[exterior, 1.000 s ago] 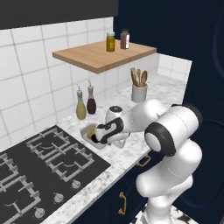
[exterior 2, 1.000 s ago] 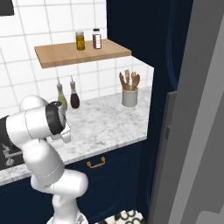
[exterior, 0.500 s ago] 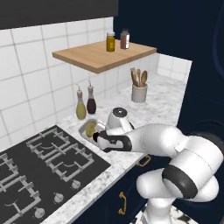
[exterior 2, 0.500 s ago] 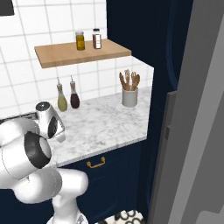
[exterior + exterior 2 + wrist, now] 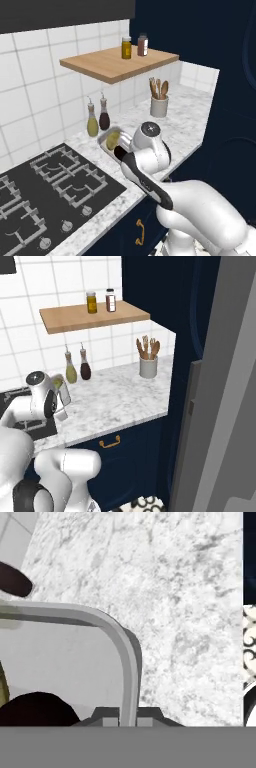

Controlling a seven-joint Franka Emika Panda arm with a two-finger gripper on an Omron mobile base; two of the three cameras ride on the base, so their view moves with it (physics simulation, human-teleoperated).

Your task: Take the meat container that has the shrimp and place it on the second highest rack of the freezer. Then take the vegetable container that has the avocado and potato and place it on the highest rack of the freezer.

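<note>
the gripper sits at the bottom centre of the hand view, its two dark tips pinched tight on the raised rim of the vegetable tray, one tip on each side of the wall. the tray's rounded corner curves through the middle of that view, with the dark avocado at lower left inside it. bare marble counter spreads across the upper right, ending at a straight edge along the right side, with dark cabinet and patterned floor past it.

in the left base view the tray is held at centre frame slightly above the counter, just in front of two bottles by the tiled wall and just right of the black hob. the yellowish potato shows in it. the arm bends up from the lower right, its round wrist directly over the tray's near end. open counter runs to the utensil pot at upper right.

in the right base view the grey freezer door stands ajar along the right side.
</note>
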